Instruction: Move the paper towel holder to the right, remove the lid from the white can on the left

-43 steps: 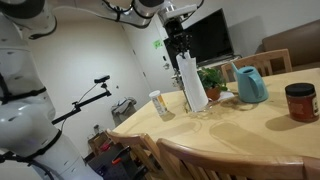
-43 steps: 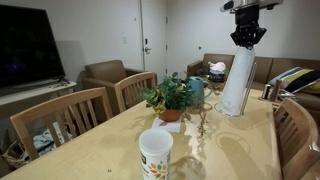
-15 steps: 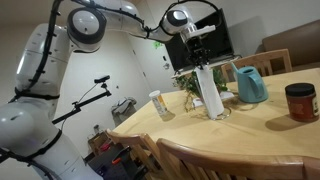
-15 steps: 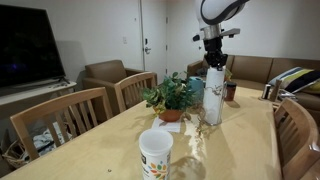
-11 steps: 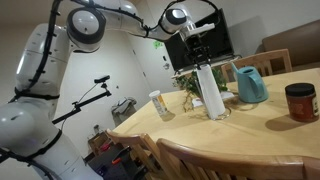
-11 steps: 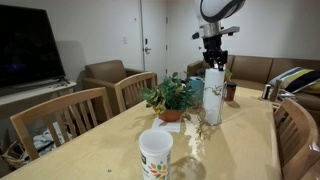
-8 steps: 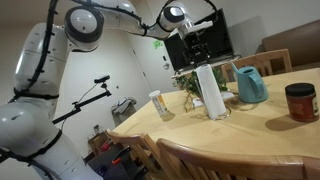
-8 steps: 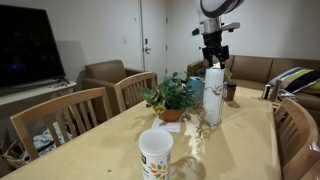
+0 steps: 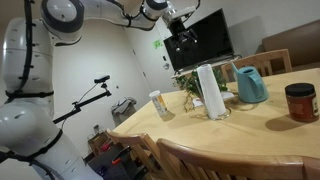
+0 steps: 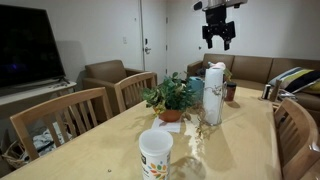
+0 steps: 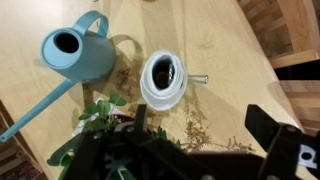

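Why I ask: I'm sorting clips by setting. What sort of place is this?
Probably a home's living-dining room: a wooden dining table with chairs, a sofa behind it and a television.

A pale wooden worktop (image 10: pixel 245 150) has slatted wooden chairs (image 10: pixel 58 118) along both long edges. Beyond stand a dark television (image 10: pixel 22 45), a brown armchair (image 10: pixel 105 73), a white door (image 10: pixel 153 40) and plain light walls (image 10: pixel 90 30).

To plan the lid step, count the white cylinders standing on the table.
2. The tall paper towel holder stands beside the potted plant; the short white can stands apart from it, near the edge of the table. The plant could hide something small.
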Motion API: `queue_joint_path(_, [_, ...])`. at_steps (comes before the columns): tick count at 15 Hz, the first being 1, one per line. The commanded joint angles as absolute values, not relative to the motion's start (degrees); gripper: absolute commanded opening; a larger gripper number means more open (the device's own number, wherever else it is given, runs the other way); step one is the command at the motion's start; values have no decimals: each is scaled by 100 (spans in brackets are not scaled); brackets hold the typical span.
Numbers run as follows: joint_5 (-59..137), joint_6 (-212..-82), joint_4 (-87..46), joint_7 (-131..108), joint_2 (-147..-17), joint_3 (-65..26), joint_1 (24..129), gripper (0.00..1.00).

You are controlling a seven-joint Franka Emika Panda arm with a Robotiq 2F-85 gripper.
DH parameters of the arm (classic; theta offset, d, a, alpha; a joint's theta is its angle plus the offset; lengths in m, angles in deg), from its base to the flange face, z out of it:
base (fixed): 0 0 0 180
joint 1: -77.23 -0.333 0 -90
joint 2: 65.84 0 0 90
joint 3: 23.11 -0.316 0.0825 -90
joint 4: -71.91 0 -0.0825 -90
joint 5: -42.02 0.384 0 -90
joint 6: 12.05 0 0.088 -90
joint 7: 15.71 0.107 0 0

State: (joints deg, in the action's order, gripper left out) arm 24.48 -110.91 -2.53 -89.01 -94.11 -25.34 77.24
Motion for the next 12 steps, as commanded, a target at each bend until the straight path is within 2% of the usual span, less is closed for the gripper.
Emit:
queue_joint_path(1, [2228,-11496,-1295,-9020,-8530,-2730,7472,100])
queue_joint_path(7, [2172,-12225,-2095,-9549,-8145,-3261,7023,100])
queue_joint_path(12, [2729,-13568,-2685,-10655,-8243,-3547,7097,100])
